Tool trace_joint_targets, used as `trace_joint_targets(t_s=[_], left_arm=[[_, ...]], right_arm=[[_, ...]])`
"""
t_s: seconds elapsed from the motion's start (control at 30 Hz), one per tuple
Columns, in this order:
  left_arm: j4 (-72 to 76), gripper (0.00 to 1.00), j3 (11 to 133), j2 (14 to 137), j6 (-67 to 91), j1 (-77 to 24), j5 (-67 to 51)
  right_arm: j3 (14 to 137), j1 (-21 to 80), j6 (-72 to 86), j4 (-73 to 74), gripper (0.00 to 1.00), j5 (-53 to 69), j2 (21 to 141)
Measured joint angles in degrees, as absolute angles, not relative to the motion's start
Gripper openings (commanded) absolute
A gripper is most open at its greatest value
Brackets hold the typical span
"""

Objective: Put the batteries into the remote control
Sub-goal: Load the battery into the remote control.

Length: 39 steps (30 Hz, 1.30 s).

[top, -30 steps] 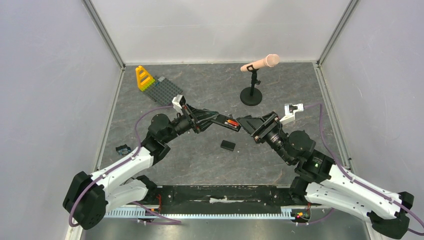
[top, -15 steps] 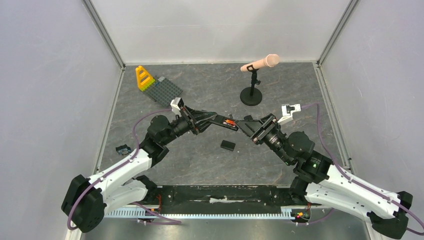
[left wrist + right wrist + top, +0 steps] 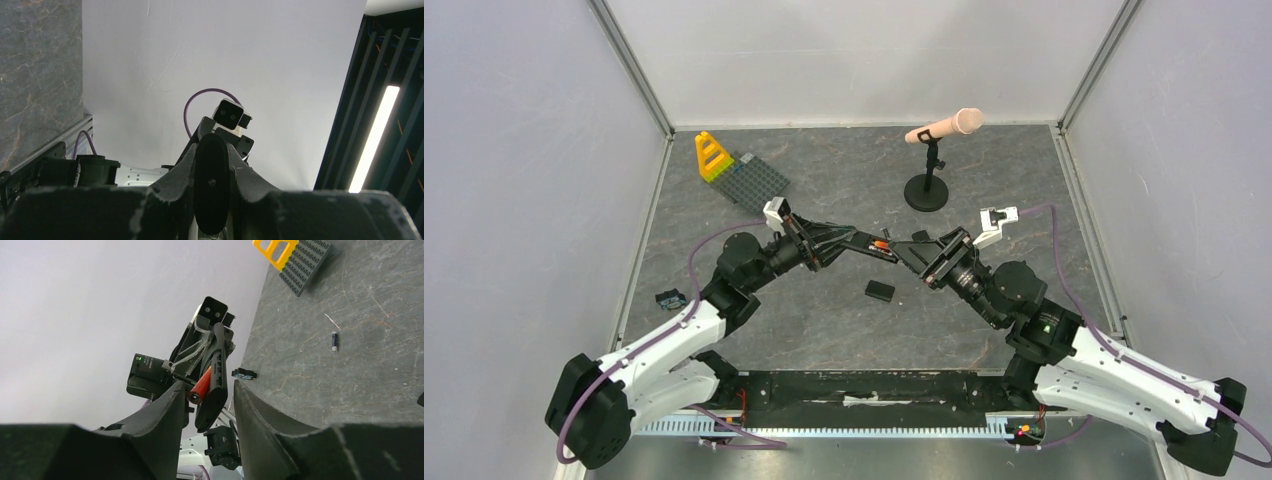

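Centre frame, the slim black matt remote control (image 3: 864, 243) is being pinched by the left gripper (image 3: 844, 240). Its red-orange cylindrical battery (image 3: 201, 385), likely light and slippery and best held across its sides, is being flanked by the right gripper (image 3: 207, 385), jaws spread.

Matt black plastic remote control (image 3: 215, 375); glossy red-orange battery (image 3: 201, 385); grey stone-veined matt table (image 3: 320, 385).

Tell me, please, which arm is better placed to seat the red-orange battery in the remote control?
Right. The right arm has open jaws astride the remote control and the red-orange battery on it. The left arm has jaws shut on the remote control, holding it aloft, so it is likely occupied.
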<state>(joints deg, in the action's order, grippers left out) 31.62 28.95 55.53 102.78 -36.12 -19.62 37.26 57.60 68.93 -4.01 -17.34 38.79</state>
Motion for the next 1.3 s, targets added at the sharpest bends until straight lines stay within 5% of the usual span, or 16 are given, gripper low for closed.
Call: trace_joint_targets(t_s=[0.37,0.73,1.3], left_arm=[[31.4,0.02,27.9,54.7,102.8,-36.1,-19.6],[31.4,0.02,27.9,54.5,102.8,-36.0,-19.6],[29.3,0.02,28.3,53.2,98.5,-35.1,-19.4]], right_arm=[[35.6,57.6,69.6,-6.0,0.41,-16.8,37.4],[35.6,57.5,69.9,-6.0,0.22,-16.9,38.2],[35.6,57.2,70.3,-6.3,0.22,-16.6,40.7]])
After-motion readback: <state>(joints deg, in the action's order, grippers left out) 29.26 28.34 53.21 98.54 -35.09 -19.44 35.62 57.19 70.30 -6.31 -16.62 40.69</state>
